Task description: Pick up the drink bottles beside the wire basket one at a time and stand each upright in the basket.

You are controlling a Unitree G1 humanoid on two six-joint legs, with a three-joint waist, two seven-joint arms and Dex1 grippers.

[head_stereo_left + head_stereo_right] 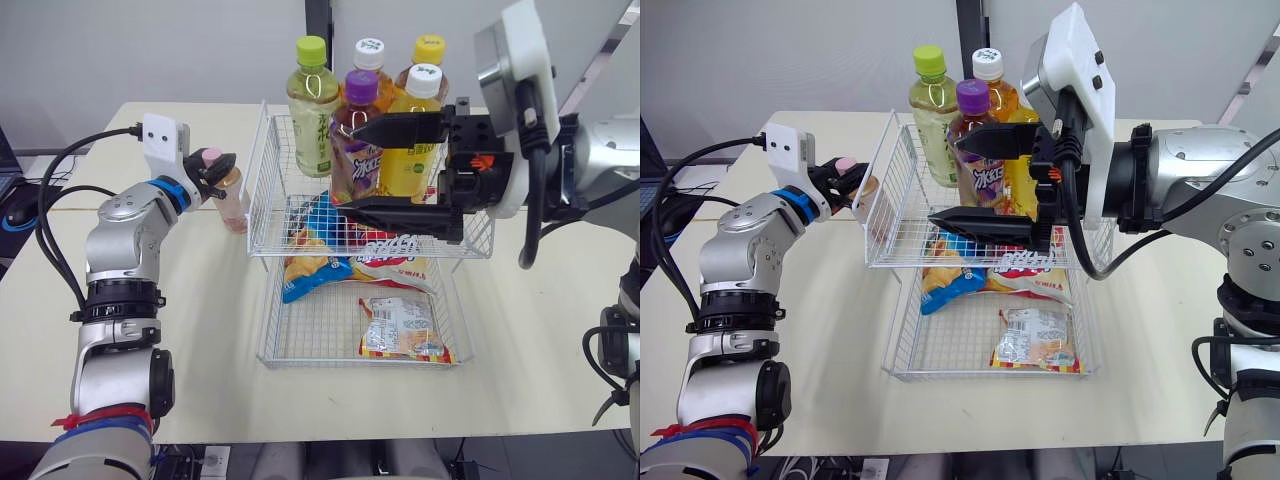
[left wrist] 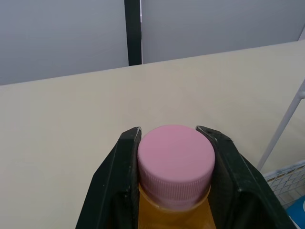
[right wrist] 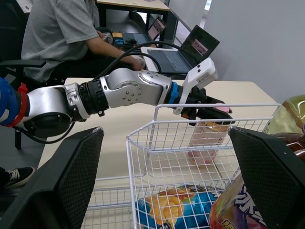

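A pink-capped bottle [image 1: 231, 203] of orange drink stands upright on the table just outside the left wall of the upper wire basket [image 1: 262, 180]. My left gripper [image 1: 214, 167] is shut on its neck, one finger on each side of the pink cap [image 2: 175, 160]. Several bottles stand upright at the back of the basket: a green-capped one [image 1: 312, 110], a purple-capped one [image 1: 357, 140], a yellow drink [image 1: 412, 150] and others behind. My right gripper [image 1: 352, 168] hangs open over the basket in front of the purple-capped bottle, holding nothing.
A blue chip bag [image 1: 320, 225] lies in the lower basket. A lower wire basket [image 1: 268, 335] in front holds snack packets [image 1: 402, 328]. Black cables [image 1: 50, 200] trail off the table's left edge. A person [image 3: 62, 28] sits at a desk with laptops beyond.
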